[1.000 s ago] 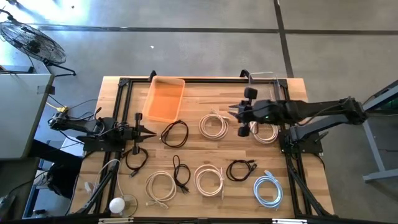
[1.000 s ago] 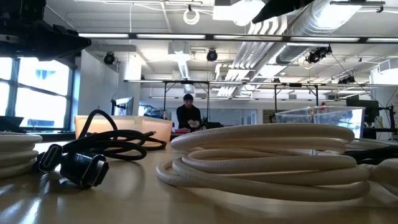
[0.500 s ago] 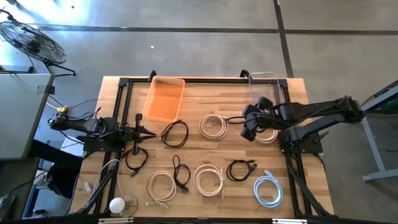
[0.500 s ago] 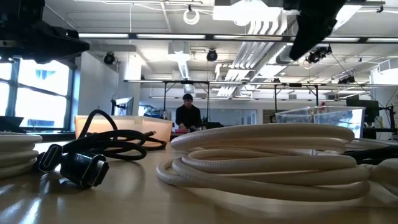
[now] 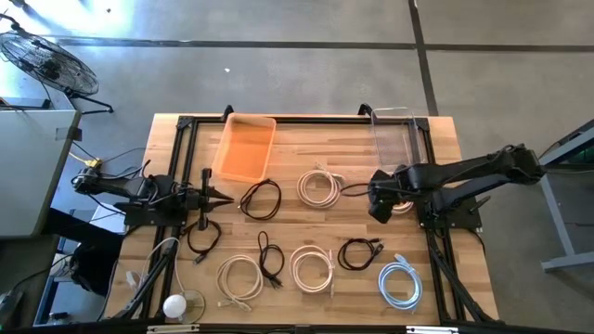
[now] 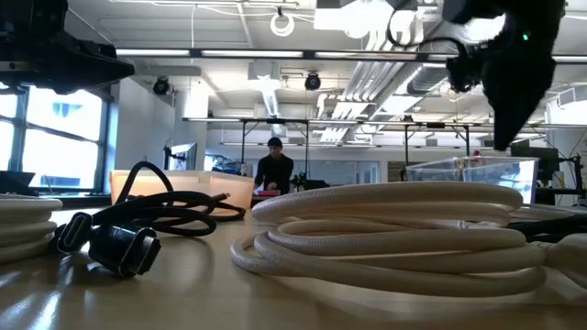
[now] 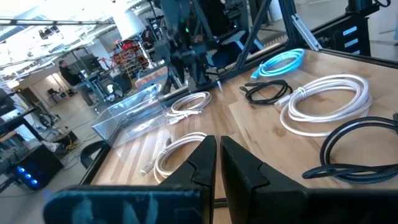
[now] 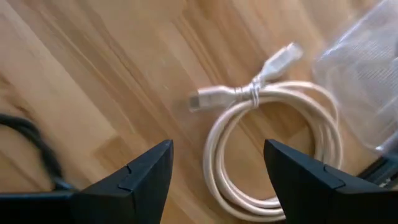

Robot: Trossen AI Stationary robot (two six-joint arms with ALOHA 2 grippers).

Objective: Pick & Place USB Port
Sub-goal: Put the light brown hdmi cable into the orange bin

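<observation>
**Cream cable coil under the open right gripper**

Cream-coloured cable (image 8: 273, 155), coiled and tied at its two plugs, lies flat on the wooden table (image 5: 306, 139) directly below the right gripper (image 8: 217, 168). That gripper's fingers stand wide apart, straddling the coil from above with nothing between them. In the high view the right gripper (image 5: 380, 197) hangs over this coil, just beside a clear plastic box (image 5: 393, 137) at the table's far right corner; the box's edge (image 8: 367, 74) also shows close against the coil.

Another cream coil (image 5: 320, 187) lies just to the side, and a black cable loop (image 5: 261, 198) sits past it near the orange bin (image 5: 245, 147). Nearer the front edge lie two more cream coils (image 5: 239, 278) (image 5: 311, 268), a small black cable (image 5: 360, 252), and a pale blue cable (image 5: 399, 282).

The left gripper (image 5: 215, 197) waits at the table's left side, fingers pressed together and empty.

A person (image 6: 275, 172) stands in the room far behind.
</observation>
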